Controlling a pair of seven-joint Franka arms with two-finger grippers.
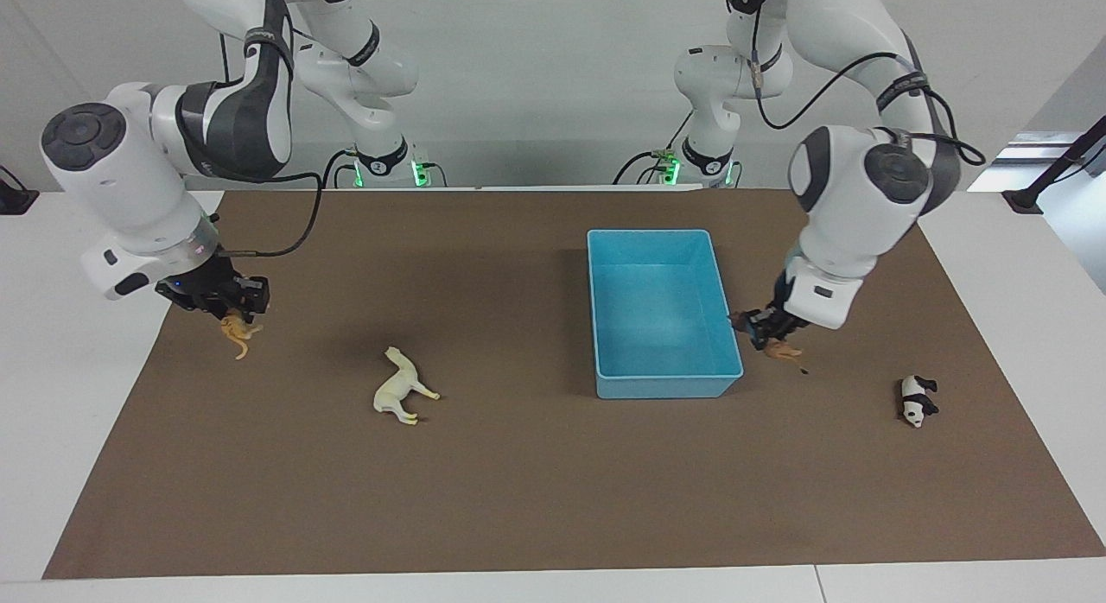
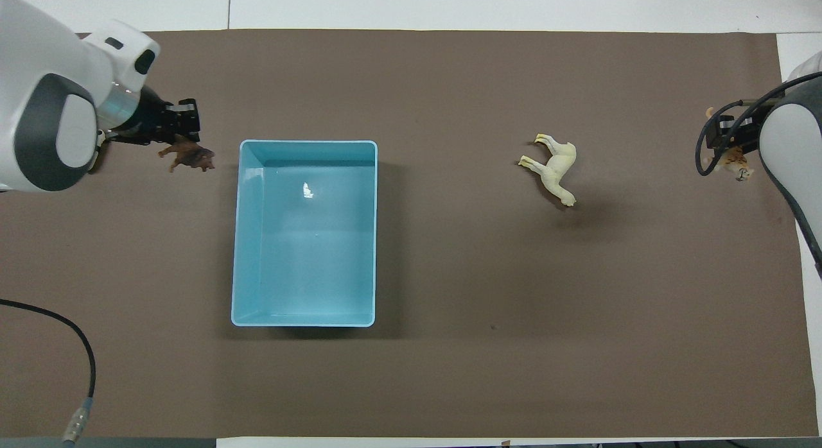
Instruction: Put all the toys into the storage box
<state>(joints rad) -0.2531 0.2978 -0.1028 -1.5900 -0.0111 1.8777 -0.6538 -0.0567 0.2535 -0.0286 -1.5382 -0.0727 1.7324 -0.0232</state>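
My left gripper (image 1: 765, 330) is shut on the brown lion (image 1: 783, 352) and holds it up in the air, over the mat just beside the light blue storage box (image 1: 670, 385). In the overhead view the left gripper (image 2: 182, 123) and the lion (image 2: 187, 157) are close to the box's (image 2: 305, 255) corner. My right gripper (image 1: 230, 313) is shut on the orange tiger (image 1: 236, 336) and holds it above the mat at the right arm's end; the tiger (image 2: 734, 163) also shows overhead. The cream horse (image 1: 402, 397) lies on the mat. The panda (image 1: 918, 400) lies at the left arm's end. The box holds no toys.
A brown mat (image 1: 536, 499) covers the table; white table shows around it. A black cable (image 2: 77, 345) of the left arm hangs over the mat's near corner. The horse (image 2: 553, 169) lies between the box and the right gripper (image 2: 722, 137).
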